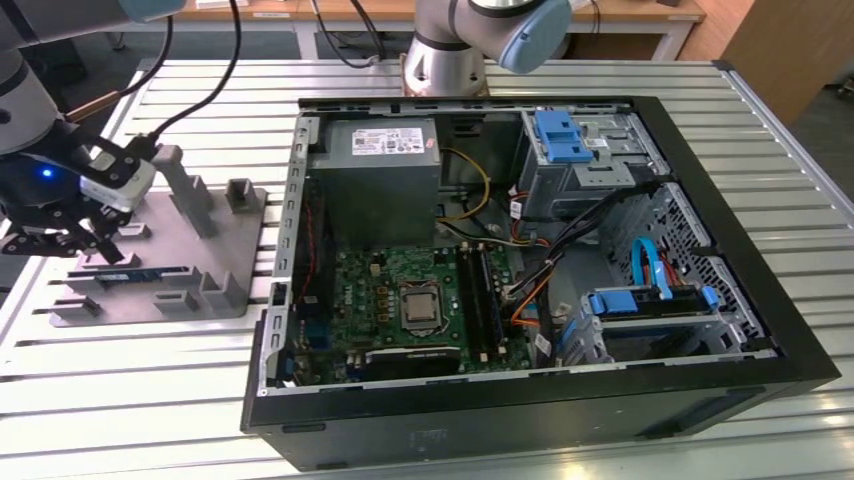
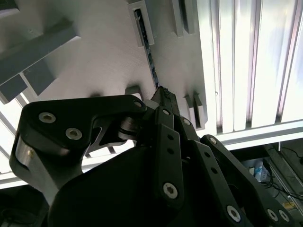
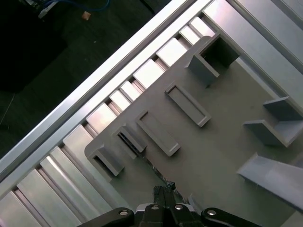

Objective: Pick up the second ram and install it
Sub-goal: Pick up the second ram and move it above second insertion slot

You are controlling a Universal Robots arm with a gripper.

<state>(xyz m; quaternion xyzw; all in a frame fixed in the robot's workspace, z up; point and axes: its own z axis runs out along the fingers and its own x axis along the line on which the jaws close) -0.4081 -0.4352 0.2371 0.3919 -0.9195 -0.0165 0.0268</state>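
Exterior view. At the exterior view's left, gripper (image 1: pixel 74 245) low over a grey fixture plate (image 1: pixel 247 250) lying on the slatted metal bench (image 1: pixel 134 380). Black fingers pointing down toward the plate's blocks. Just beside the fingertips, the second ram (image 1: pixel 140 270): a narrow blue stick, standing on its long edge among the fixture's small holders. Toward the exterior view's right, apart from the plate, an open computer case (image 1: pixel 534 410) on its side, with the green motherboard (image 1: pixel 380 285) inside.

Second wrist view. Gripper (image 2: pixel 163 94) drawn narrow, fingertips together and closed on nothing, beside the near end of the second ram (image 2: pixel 150 61). Stick seen edge-on as a thin dark line, running away from the tips into a slotted holder on the fixture plate (image 2: pixel 94 56), not yet lifted out. Bench (image 2: pixel 236 61) slats bright beside the plate.

First wrist view. Gripper (image 3: pixel 163 191) likewise narrow, tips side by side just above the fixture plate (image 3: pixel 222 156). Low rectangular frames and angled blocks on the plate. Plate's corner over the bench (image 3: pixel 57 156) slats. Stick itself visible here as a thin dark line.
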